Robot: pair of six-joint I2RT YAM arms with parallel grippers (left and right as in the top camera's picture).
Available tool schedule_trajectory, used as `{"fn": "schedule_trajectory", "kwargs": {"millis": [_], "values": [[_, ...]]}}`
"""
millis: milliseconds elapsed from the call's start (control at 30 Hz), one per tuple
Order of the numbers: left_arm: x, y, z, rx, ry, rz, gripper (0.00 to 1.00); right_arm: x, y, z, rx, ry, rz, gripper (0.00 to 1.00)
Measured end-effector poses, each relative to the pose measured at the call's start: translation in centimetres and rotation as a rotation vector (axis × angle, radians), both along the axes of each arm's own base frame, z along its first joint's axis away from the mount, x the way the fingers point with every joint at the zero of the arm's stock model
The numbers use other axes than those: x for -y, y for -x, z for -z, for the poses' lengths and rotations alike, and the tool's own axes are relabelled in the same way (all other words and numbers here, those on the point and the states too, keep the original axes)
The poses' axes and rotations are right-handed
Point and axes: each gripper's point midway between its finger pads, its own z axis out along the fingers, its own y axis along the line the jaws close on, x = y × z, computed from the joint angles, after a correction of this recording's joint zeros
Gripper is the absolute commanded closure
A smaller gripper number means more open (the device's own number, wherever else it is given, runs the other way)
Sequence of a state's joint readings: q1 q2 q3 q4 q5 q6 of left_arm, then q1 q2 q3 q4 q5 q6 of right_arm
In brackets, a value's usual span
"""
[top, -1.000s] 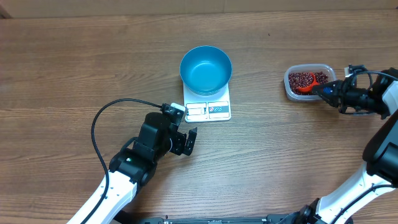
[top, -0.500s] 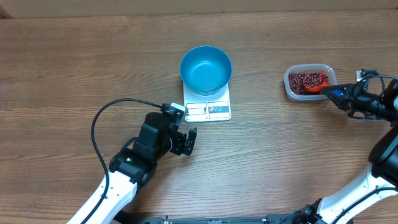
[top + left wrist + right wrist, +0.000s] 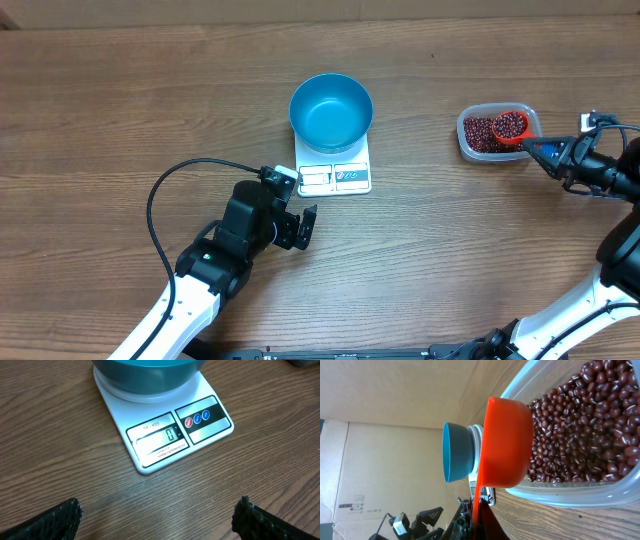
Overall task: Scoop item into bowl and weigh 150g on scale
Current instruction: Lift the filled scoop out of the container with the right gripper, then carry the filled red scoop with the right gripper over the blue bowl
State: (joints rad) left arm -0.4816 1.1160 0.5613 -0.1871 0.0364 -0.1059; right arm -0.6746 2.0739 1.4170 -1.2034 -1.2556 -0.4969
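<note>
Beans [image 3: 510, 124] in scoop [image 3: 505, 440] over tub [image 3: 560, 497], gripped by right fingers [image 3: 550, 153]

bowl [image 3: 331, 110] 1 | scale [image 3: 335, 178] 1 | clear tub [image 3: 465, 150] 1 | red scoop [image 3: 505, 440] 1 | beans [image 3: 482, 131] too many to count | robot arms [image 3: 200, 280] 2

Bright, even light from above, soft shadows. L wrist: mild glare on scale [image 3: 165, 435] display, fingers [image 3: 50, 522] at 5 & 7 o'clock soft.

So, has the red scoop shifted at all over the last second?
Yes. Overhead, the red scoop, loaded with beans, has gone from the near middle of the clear tub to its far right corner; the tub stayed put.
</note>
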Motion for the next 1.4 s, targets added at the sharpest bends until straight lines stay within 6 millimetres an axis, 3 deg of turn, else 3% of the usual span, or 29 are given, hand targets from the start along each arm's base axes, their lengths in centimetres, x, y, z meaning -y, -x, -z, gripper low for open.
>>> {"fn": "schedule_trajectory", "kwargs": {"millis": [700, 1067, 1400], "values": [[0.0, 0.0, 0.0, 0.000, 0.000, 0.000, 0.00, -1.3, -0.1, -1.8, 0.073, -0.070, -0.015, 0.96], [0.0, 0.0, 0.0, 0.000, 0.000, 0.000, 0.01, -6.1, -1.0, -3.0, 0.100, -0.134, -0.117, 0.96], [0.0, 0.0, 0.0, 0.000, 0.000, 0.000, 0.00, -12.3, -1.4, -4.0, 0.121, -0.194, -0.257, 0.96]]}}
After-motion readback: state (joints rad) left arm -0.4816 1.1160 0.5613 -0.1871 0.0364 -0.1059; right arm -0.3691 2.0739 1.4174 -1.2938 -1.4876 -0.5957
